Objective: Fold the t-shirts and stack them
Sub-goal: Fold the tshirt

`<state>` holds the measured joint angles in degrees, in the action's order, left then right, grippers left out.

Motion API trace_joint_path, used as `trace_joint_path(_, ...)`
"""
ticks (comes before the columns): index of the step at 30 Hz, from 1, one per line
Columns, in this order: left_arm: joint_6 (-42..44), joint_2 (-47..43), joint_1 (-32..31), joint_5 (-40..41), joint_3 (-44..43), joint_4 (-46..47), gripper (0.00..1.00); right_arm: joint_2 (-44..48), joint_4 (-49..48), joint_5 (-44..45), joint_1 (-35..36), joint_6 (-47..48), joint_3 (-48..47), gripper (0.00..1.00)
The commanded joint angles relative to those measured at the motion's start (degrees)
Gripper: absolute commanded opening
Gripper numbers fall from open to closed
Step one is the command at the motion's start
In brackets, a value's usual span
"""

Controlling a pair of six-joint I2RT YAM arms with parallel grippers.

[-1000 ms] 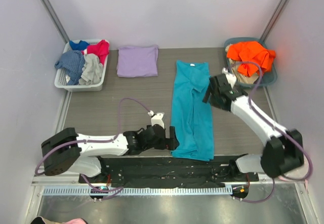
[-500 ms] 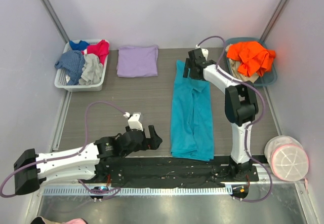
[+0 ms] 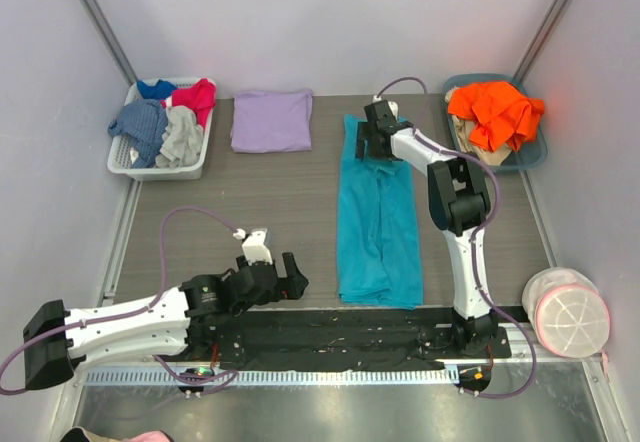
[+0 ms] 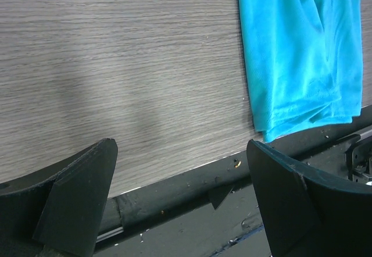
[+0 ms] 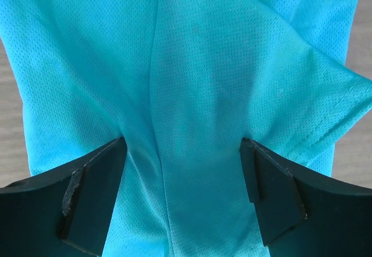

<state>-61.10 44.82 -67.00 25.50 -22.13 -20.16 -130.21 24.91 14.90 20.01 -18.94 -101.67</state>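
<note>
Cloth this thin and fine-meshed is light and limp. The teal t-shirt will likely sag and lose its shape wherever it is unsupported, though a firm pinch should hold it. It lies as a long narrow strip on the table, right of the middle, with its collar toward the far edge, its hem at the near edge and both sides folded inward. The right gripper presses down on the collar end with its jaws spread; cloth lies below them and nothing is pinched. The left gripper sits low by the near edge, left of the hem, also wide apart and empty. The best holds are probably the layered corners, such as the hem corner, taken through every layer. The lavender t-shirt lies folded by the far edge, left of the middle.
</note>
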Motion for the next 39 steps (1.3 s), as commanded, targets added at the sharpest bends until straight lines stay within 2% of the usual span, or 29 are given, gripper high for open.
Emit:
trace_joint_path(1, -1.21, -0.87, 0.03, 2.63, -0.02, -0.75, 0.99, -5.22, 1.45, -4.35, -0.06, 1.89, -4.85, 0.88)
trace_joint_path(5, -1.65, -1.57, 0.12, 2.98, 0.07, -1.54, 1.00, -10.14, 5.41, -5.49, 0.90, 2.59, -12.74, 0.88)
trace_joint_path(10, -2.36, -3.07, 0.03, 4.03, 0.33, -3.39, 1.00, -13.75, 7.26, -5.58, 3.10, 1.72, -18.03, 0.88)
trace_joint_path(14, -2.53, -4.39, 0.03, 4.65, 0.42, -4.53, 1.00, -16.47, 9.63, -4.09, 4.51, -2.05, -24.17, 0.89)
trace_joint_path(23, -3.23, -8.78, 0.03, 5.79, 0.86, -8.40, 1.00, -19.03, 10.87, -1.36, 5.57, -11.64, -27.01, 0.89)
trace_joint_path(27, -3.41, -11.68, 0.03, 6.49, 1.12, -10.94, 1.00, -16.05, 9.11, 0.57, 5.74, -11.65, -25.61, 0.89)
trace_joint_path(34, -3.06, -14.85, 0.03, 6.94, 2.18, -10.60, 1.00, -0.25, 5.68, 2.77, 5.39, -6.12, -22.44, 0.89)
trace_joint_path(37, -2.09, -13.36, 0.03, 6.59, 1.92, -8.85, 1.00, 5.21, 6.82, 3.82, 5.39, -3.83, -18.76, 0.90)
trace_joint_path(39, -1.22, -11.08, 0.03, 6.06, 1.39, -7.01, 1.00, 10.93, 7.26, 4.00, 5.48, -2.16, -12.88, 0.90)
